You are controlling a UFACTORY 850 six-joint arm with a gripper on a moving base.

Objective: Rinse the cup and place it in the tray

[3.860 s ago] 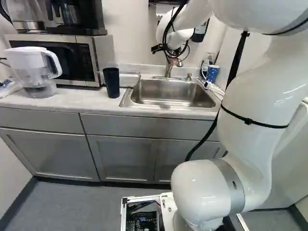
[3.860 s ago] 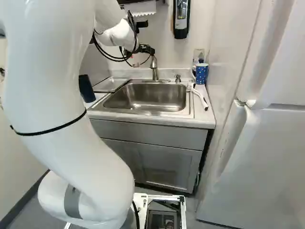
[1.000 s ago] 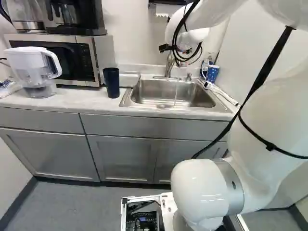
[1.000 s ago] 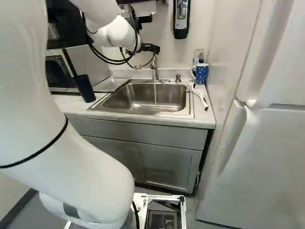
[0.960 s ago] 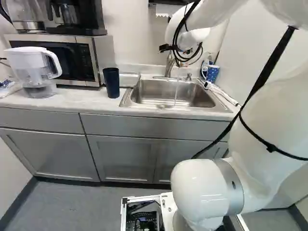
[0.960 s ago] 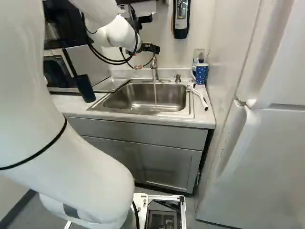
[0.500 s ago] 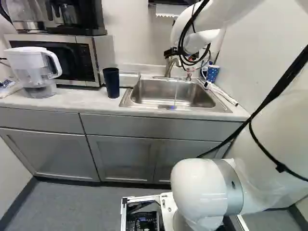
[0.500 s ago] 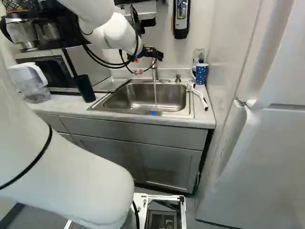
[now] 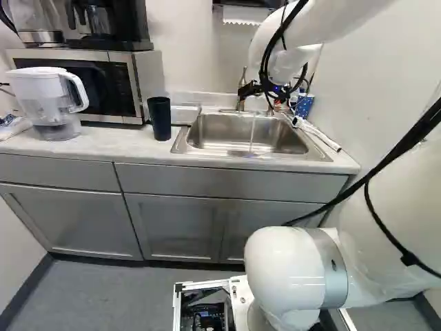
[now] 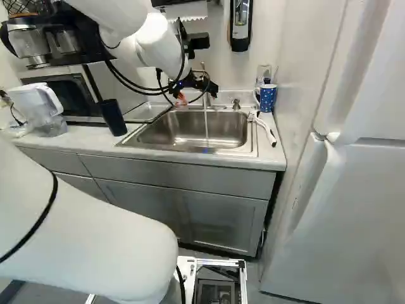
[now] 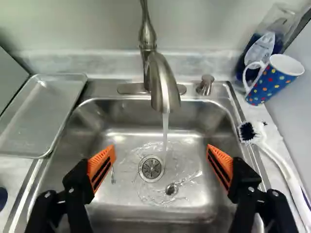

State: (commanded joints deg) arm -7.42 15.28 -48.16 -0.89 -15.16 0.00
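Tap water (image 11: 165, 127) running, end effector (image 10: 197, 95) released over sink (image 11: 104, 204).
We have dotted cup (image 10: 267, 99) on counter (image 9: 89, 149), right of sink; dark cup (image 9: 160, 120), tray (image 11: 41, 115) left; fridge (image 10: 361, 221) far right.

I'm in a small kitchen corner, with a sink (image 11: 194, 116) under a running faucet (image 11: 163, 82), a microwave (image 9: 96, 86) and a big white fridge (image 10: 354, 190).

The counter (image 9: 93, 149) bears tumbler (image 9: 160, 118), mug (image 11: 272, 81), tray (image 11: 41, 114), brush (image 11: 249, 132).
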